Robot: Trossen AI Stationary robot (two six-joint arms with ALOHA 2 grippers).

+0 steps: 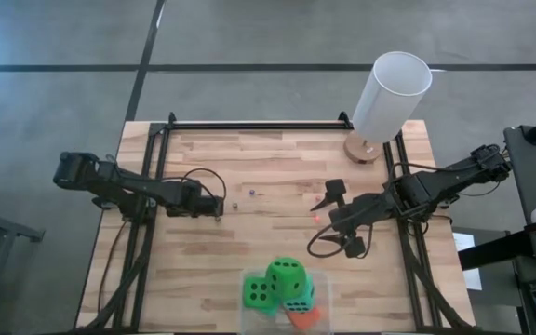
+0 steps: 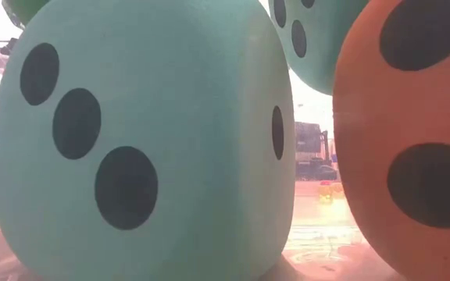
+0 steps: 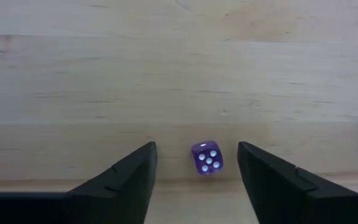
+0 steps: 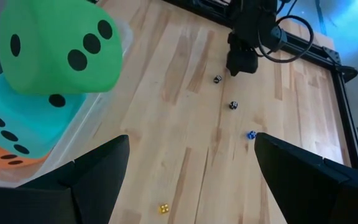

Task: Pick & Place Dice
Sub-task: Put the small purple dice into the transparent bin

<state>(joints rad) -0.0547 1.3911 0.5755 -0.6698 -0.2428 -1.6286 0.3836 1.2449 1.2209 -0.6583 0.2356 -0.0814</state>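
Note:
A small purple die (image 3: 207,158) with white pips lies on the wooden table (image 1: 277,167). My left gripper (image 3: 196,149) points down over it, open, one finger on either side and apart from it. In the high view that gripper (image 1: 220,208) is left of the table's middle. Other small dice (image 4: 233,105) lie nearby, among them a blue one (image 4: 251,134) and a yellow one (image 4: 163,209). Large green (image 4: 58,50), teal (image 4: 17,124) and orange (image 4: 5,165) dice are heaped in a clear tub (image 4: 104,99) at the near edge. My right gripper (image 4: 191,140) hangs open above the table's right half.
A white cylinder (image 1: 391,93) on a round wooden base (image 1: 366,147) stands at the far right corner. Black rails (image 1: 249,124) run along the table's far and side edges. In the low view the large teal die (image 2: 139,140) and orange die (image 2: 412,148) block most of the sight.

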